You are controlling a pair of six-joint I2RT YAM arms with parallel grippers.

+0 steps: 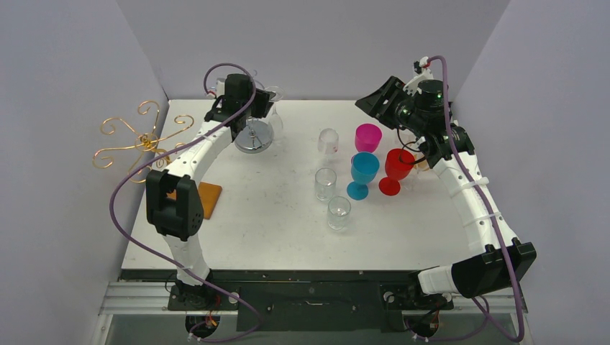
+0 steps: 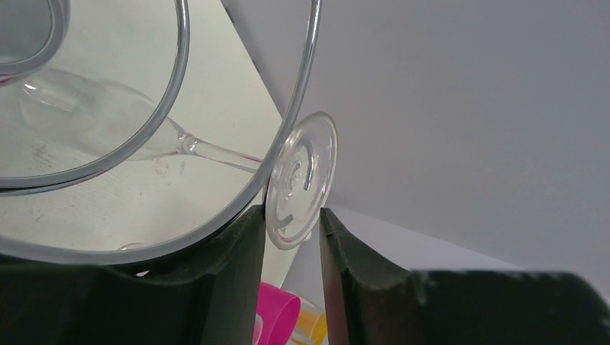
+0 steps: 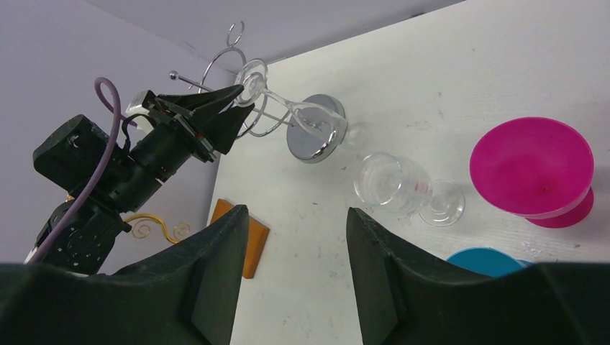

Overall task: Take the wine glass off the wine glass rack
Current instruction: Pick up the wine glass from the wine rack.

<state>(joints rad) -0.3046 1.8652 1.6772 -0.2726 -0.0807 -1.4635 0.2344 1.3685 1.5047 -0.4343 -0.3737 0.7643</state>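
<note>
Clear wine glass (image 2: 301,180) foot between parted left gripper (image 2: 291,219), wrist view only, right gripper (image 3: 295,215) spread

Four coloured goblets (image 1: 367,136) (image 1: 363,175) (image 1: 395,171); four clear glasses (image 1: 329,140) (image 1: 325,183) (image 1: 339,213) (image 2: 302,180); two racks (image 1: 253,136) (image 1: 140,140); one orange pad (image 1: 209,200).

Item one, my left arm (image 1: 201,144): based at the near left edge, black elbow housing (image 1: 173,205) raised, white forearm reaching away toward the far left corner.

Item two, my left gripper (image 2: 291,231): at the far end of that reach, two black fingers (image 2: 237,273) parted by a narrow slot, tips level.

Item three, my right arm (image 1: 467,194): based at the near right edge, elbow low by the base, white forearm sweeping up to the far right.

Item four, my right gripper (image 3: 296,215): held high, turned leftward so it faces my left gripper, jaws standing nearly half open.
</note>
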